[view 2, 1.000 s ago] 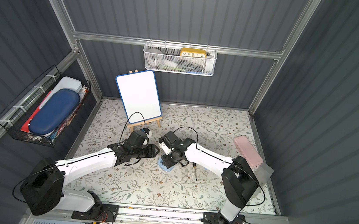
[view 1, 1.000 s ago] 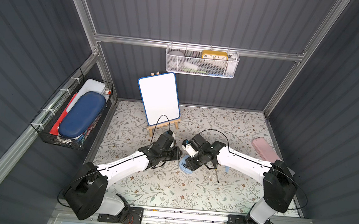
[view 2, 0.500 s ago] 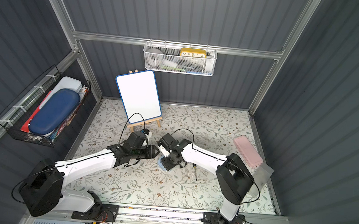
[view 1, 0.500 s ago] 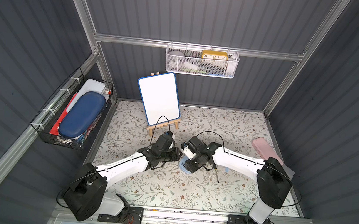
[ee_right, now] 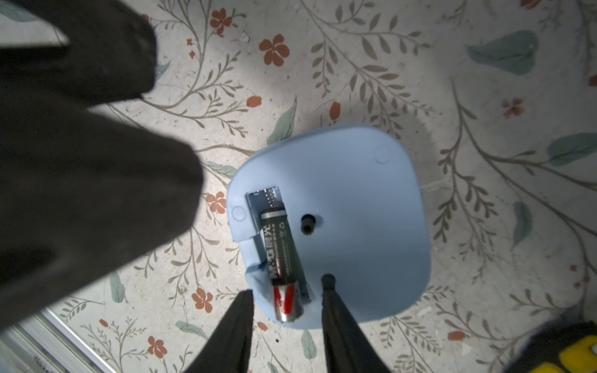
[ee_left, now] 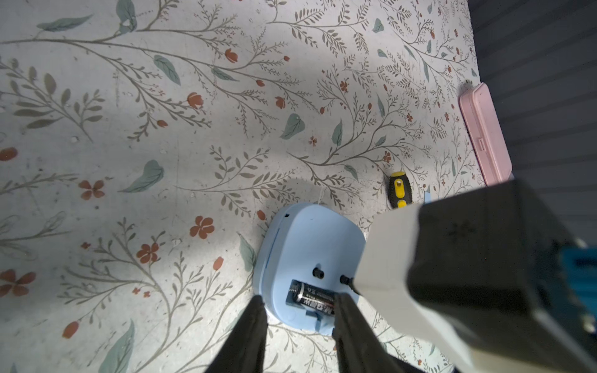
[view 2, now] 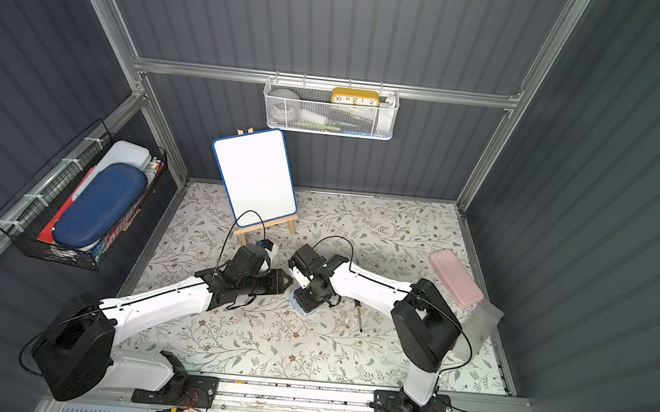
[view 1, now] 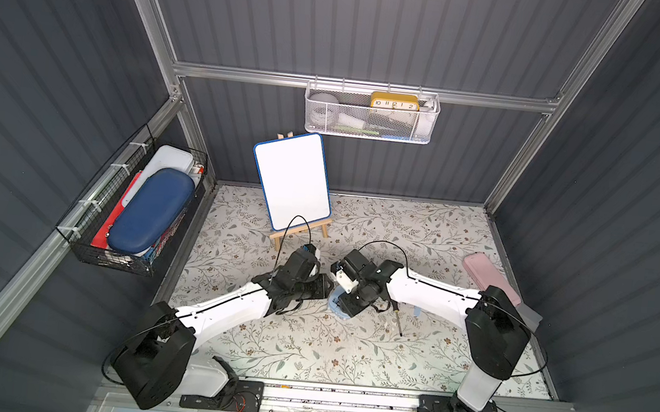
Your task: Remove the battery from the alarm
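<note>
Right gripper (ee_right: pixel 286 298) hovering spread, straddling battery (ee_right: pixel 282 255) end | battery lying in alarm (ee_right: pixel 355 210) back slot, long axis running away from jaws | left gripper (ee_left: pixel 298 306) spread, waiting alongside, gripping nothing

Light-blue alarm (ee_right: pixel 355 210); black-red battery (ee_right: pixel 282 261); floral table (ee_left: pixel 161 161).
</note>
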